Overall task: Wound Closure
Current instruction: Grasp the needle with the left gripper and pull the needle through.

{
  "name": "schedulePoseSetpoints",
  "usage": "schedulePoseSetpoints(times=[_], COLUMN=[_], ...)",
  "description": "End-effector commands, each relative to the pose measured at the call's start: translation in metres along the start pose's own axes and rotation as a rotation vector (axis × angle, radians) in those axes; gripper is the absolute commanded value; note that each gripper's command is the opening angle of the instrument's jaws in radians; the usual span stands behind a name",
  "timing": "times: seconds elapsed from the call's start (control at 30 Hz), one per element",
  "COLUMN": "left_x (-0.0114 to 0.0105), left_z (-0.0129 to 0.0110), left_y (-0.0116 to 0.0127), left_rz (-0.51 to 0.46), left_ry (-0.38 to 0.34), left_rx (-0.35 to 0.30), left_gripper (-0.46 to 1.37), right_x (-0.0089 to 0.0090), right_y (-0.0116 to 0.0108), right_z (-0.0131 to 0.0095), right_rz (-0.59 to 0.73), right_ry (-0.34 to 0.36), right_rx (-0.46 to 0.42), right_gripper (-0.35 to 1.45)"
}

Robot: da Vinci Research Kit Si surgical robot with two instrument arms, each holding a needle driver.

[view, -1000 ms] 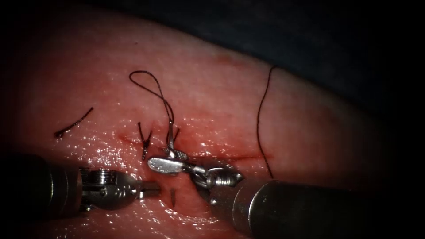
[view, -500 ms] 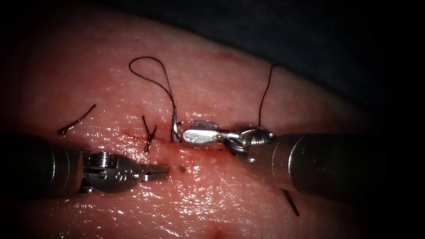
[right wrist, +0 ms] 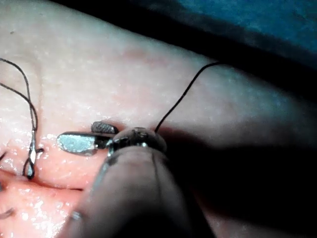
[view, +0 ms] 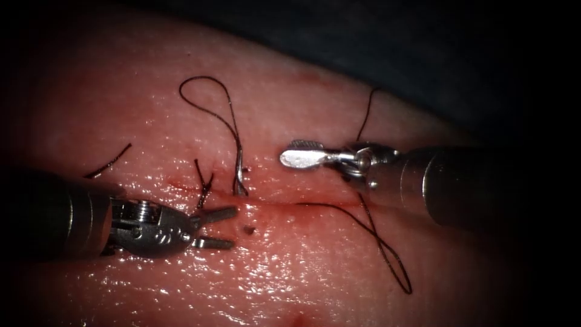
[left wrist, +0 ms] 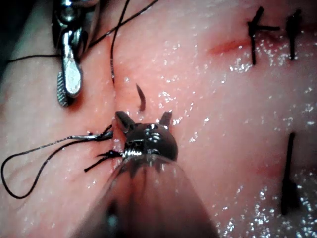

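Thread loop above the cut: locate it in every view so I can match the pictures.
Endoscope view: the thread loop lies on the tissue above the cut, left of the right gripper.
Left wrist view: it trails off beside the left gripper.
Right wrist view: its strands lie beyond the right gripper's tips.
Shared landmark: the right gripper. Both grippers are open and hold nothing.

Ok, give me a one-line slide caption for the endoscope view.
Left tool and right tool, both open and empty, flank the looped thread at the cut in the tissue.
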Motion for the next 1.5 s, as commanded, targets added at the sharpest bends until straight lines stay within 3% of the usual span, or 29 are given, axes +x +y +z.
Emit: schedulePoseSetpoints(times=[0.03,0.13,0.4,0.57,0.6,0.67,0.7,0.93,1.23,1.37,1.5], left_x=[0.0000,0.0004,0.0007,0.0004,0.0003,0.0000,-0.0001,-0.0003,0.0004,0.0007,0.0009], left_z=[0.0001,0.0003,0.0014,0.0023,0.0025,0.0028,0.0029,0.0028,0.0014,0.0005,-0.0005], left_y=[0.0000,0.0002,0.0004,0.0004,0.0003,0.0000,-0.0001,-0.0004,-0.0011,-0.0015,-0.0020], left_rz=[0.006,0.008,0.007,0.007,-0.006,-0.059,-0.075,-0.295,-0.599,-0.746,-0.897], left_ry=[0.006,0.017,0.045,0.090,0.092,0.110,0.116,0.159,0.265,0.313,0.333], left_rx=[0.006,-0.020,-0.029,-0.051,-0.056,-0.060,-0.068,-0.147,-0.249,-0.308,-0.373], left_gripper=[0.71,0.79,0.77,0.63,0.49,-0.22,-0.35,-0.35,-0.35,-0.35,-0.35], right_x=[0.0000,-0.0001,-0.0004,-0.0006,-0.0006,-0.0007,-0.0006,-0.0007,-0.0018,-0.0025,-0.0030], right_y=[0.0001,0.0004,0.0005,0.0005,0.0004,0.0003,0.0003,0.0003,-0.0002,-0.0006,-0.0016], right_z=[0.0000,-0.0001,0.0002,0.0005,0.0006,0.0008,0.0009,0.0009,0.0008,0.0007,0.0005], right_rz=[-0.004,-0.010,-0.014,-0.022,-0.022,-0.038,-0.044,-0.052,-0.101,-0.216,-0.428], right_ry=[0.000,-0.002,0.006,0.019,0.022,0.027,0.031,0.047,0.043,0.074,0.031], right_rx=[0.010,0.012,0.015,0.021,0.023,0.022,0.025,0.042,0.051,0.087,0.115], right_gripper=[1.25,1.25,1.25,1.25,1.25,1.25,1.26,1.25,1.22,1.25,1.27])
